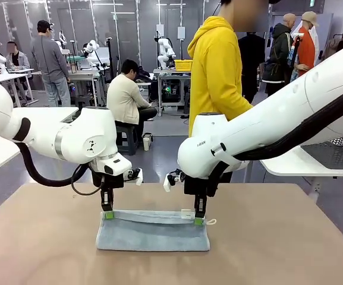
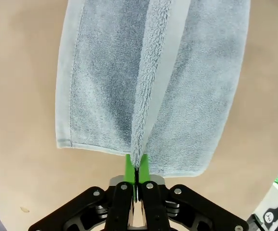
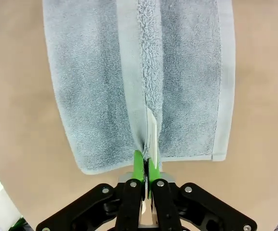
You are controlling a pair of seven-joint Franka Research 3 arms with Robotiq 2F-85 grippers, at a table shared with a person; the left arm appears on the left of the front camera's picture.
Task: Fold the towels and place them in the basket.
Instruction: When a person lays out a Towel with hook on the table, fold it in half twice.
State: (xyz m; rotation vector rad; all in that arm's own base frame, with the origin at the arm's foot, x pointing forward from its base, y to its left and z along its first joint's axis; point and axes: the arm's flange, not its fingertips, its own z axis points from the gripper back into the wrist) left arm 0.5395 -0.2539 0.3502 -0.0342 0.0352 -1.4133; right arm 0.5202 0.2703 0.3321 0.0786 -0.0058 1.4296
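The pale blue-grey towel point(image 1: 152, 233) lies mid-table point(image 1: 40, 237), its long axis running arm to arm. I have the left gripper point(image 1: 107, 214) and right gripper point(image 1: 199, 220) each clamped on a lifted corner, and I judge the fold goes away from me.

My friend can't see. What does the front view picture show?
The left pincer and right pincer each pinch a top corner of the pale blue-grey towel, whose lower part rests on the tan table. A person in a yellow hoodie stands behind.

Towel point(image 1: 152, 233) on table point(image 1: 290, 237), person point(image 1: 217, 77) behind
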